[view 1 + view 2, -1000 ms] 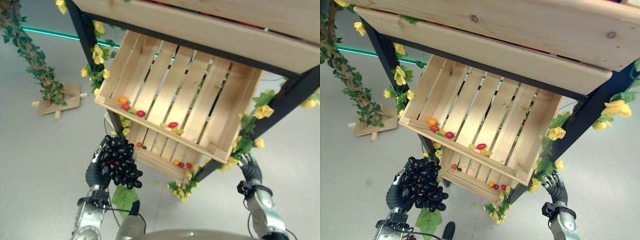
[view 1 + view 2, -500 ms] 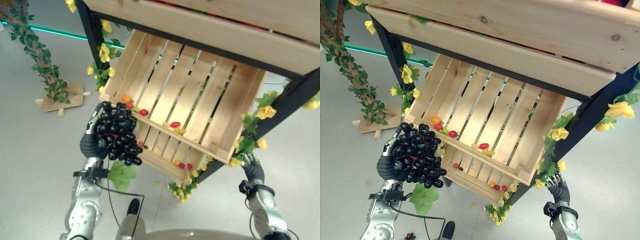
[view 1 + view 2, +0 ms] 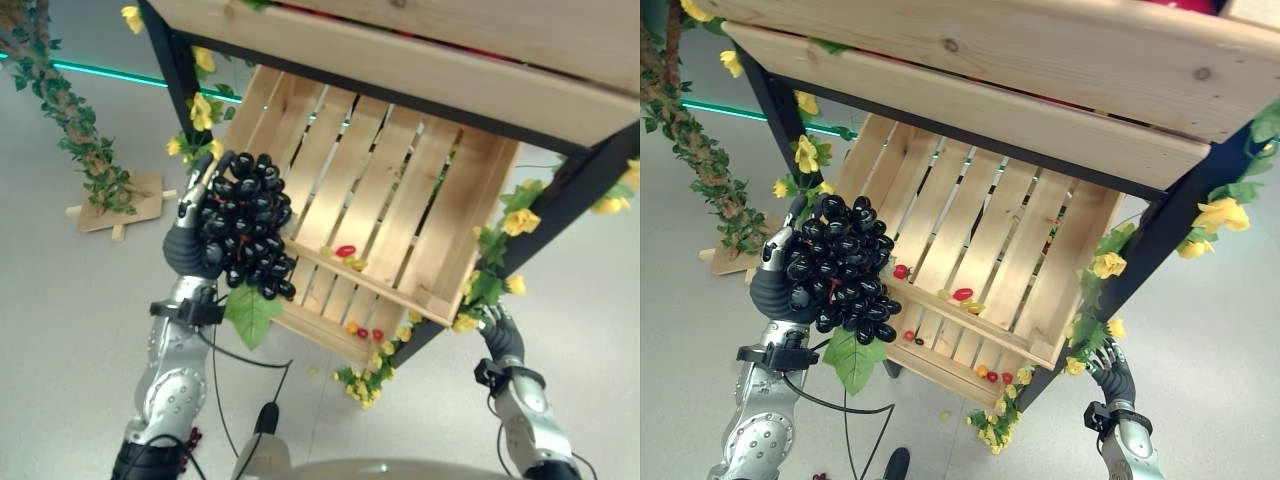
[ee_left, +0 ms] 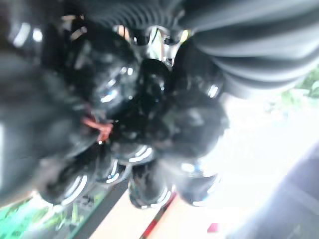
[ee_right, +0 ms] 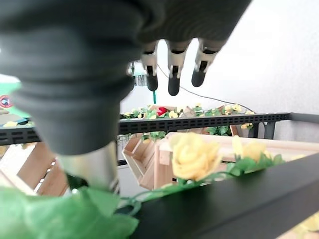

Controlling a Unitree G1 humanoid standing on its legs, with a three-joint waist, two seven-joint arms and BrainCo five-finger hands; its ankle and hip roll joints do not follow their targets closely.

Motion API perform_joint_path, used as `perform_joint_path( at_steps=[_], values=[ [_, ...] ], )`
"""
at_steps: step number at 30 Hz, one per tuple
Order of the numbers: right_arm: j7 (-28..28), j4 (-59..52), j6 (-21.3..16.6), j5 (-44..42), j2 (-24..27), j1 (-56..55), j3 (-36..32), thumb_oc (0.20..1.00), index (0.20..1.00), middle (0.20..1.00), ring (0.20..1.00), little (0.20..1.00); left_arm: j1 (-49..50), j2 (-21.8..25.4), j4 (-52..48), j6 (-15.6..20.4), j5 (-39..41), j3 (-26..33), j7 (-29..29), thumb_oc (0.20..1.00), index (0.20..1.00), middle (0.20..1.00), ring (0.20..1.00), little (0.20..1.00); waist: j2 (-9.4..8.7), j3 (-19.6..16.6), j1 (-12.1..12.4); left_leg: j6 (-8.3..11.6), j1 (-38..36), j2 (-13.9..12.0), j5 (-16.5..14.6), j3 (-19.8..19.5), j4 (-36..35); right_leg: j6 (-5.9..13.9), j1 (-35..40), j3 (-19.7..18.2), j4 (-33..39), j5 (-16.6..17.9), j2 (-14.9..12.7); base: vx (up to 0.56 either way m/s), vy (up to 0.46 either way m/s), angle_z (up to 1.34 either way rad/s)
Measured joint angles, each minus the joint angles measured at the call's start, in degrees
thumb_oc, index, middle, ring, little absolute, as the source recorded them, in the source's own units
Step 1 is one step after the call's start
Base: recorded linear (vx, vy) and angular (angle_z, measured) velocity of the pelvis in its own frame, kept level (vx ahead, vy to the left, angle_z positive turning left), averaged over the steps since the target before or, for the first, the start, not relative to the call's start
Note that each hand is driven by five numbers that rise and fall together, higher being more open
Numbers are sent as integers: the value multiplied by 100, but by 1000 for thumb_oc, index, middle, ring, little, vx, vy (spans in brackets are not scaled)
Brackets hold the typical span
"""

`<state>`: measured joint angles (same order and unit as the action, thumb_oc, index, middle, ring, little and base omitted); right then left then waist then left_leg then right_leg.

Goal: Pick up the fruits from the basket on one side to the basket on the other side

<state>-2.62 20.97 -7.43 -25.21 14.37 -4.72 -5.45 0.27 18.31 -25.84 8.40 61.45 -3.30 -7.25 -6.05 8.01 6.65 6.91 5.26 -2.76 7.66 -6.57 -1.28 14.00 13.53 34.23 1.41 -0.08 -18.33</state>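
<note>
I have raised the left hand, fingers clasped on the black grape bunch, to the wooden crate left of centre, ready for placement; right hand hangs relaxed lower right.

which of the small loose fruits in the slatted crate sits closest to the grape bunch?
The round red one at the crate's front lip, just beside the black grape bunch held in the left hand. The oval red one lies farther along the lip.
</note>
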Motion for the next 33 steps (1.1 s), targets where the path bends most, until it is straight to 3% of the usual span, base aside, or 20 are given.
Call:
perform_joint_path(
  at_steps=[16, 22, 26, 27, 33],
  values=[
    [37, 30, 74, 70, 5, 115, 234, 1000, 1000, 1000, 1000, 1000, -525, 89, 0, -1, -222, -382, 160, 200, 200, 200, 200, 200, -17, -141, -112, 31, -65, -61, -25, 153, -24, -10, -92, -209, -22, -5, -2, 6, 2, -4],
    [84, 31, 126, 101, 29, 180, 413, 1000, 1000, 1000, 1000, 1000, -584, 87, 60, 13, -453, -446, 274, 200, 200, 200, 200, 200, -21, -241, -267, 46, -70, -86, -37, 211, -41, -11, -144, -267, -24, -5, -1, 27, 7, -7],
    [109, 55, 169, 107, 44, 214, 592, 1000, 1000, 1000, 1000, 1000, -794, 72, 762, 106, -589, -431, 505, 200, 200, 200, 200, 200, 3, -357, -284, 47, -173, -124, -36, 343, -131, -8, -185, -409, -23, -3, -3, 37, 5, -17],
    [130, 57, 174, 108, 53, 220, 640, 1000, 1000, 1000, 1000, 1000, -842, 58, 1004, 120, -699, -436, 579, 200, 200, 200, 200, 200, -11, -413, -402, 48, -185, -131, -37, 367, -155, -10, -201, -425, -12, -3, -4, 34, 10, -4],
    [257, 65, 229, 153, 67, 257, 873, 1000, 1000, 1000, 1000, 1000, -1030, 38, 1471, 227, -897, -392, 837, 200, 200, 200, 200, 200, -30, -454, -443, 71, -359, -171, -53, 527, -261, 28, -215, -601, 10, 22, -3, 37, 13, -15]
  ],
)
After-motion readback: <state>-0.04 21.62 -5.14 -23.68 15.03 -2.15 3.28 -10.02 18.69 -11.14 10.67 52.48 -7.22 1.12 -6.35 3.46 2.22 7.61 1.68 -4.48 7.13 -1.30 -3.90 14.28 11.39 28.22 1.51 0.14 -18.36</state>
